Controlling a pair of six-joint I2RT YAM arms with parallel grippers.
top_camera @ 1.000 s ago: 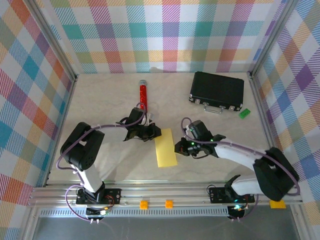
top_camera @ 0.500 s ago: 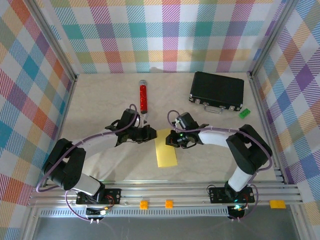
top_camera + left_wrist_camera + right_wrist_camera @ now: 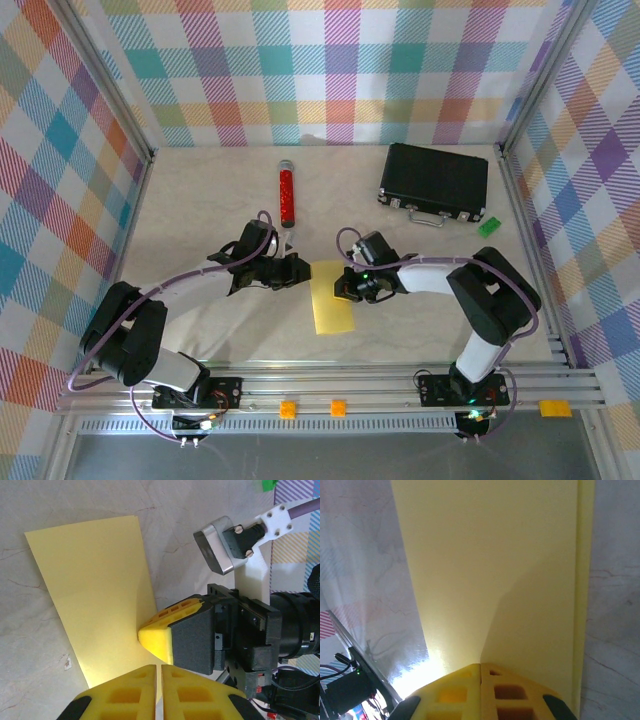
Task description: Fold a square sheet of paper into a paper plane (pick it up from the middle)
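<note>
While both grippers sit closed on the square sheet of paper (image 3: 331, 300), it could skid.
It lies folded, near-middle on the tabletop (image 3: 200, 220); the left gripper (image 3: 298, 270) at its far-left corner, the right gripper (image 3: 345, 285) at its far-right edge, perhaps pinching nothing. Uneven pressing would slide or buckle it, skewing the crease.

Left arm (image 3: 195, 283), right arm (image 3: 430, 272): jaws closed

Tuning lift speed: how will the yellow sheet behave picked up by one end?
Likely floppy: the yellow sheet lies flat near the right gripper. Probably very light; it lies thin and flat on the table, so it may slide.
</note>
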